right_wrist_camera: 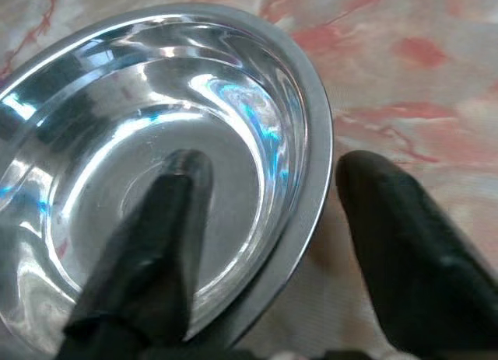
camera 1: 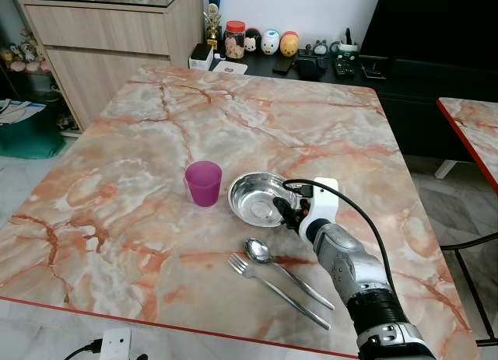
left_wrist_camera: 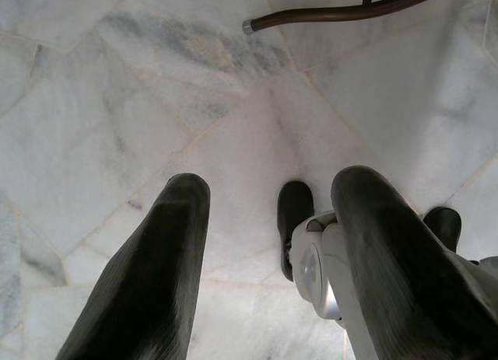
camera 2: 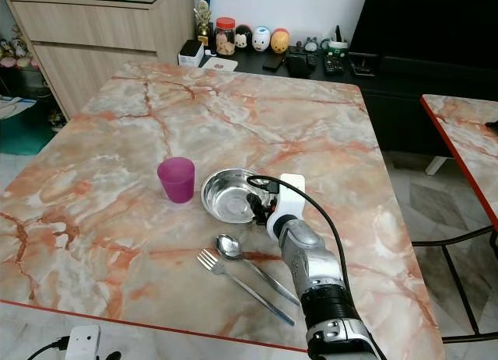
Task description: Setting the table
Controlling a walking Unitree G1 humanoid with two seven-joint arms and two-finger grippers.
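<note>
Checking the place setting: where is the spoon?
In the left eye view, the spoon lies on the marble table, just nearer than the steel bowl, beside the fork.

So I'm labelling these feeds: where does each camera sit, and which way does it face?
Left eye: on the head, looking down at the marble table; right arm reaching to the steel bowl.
Right eye: same head, same scene, with purple cup, spoon, fork.
Left wrist: on the idle left arm, facing the floor; left pincer open.
Right wrist: along the right pincer, straddling the bowl's rim.
Shared: the bowl.
</note>
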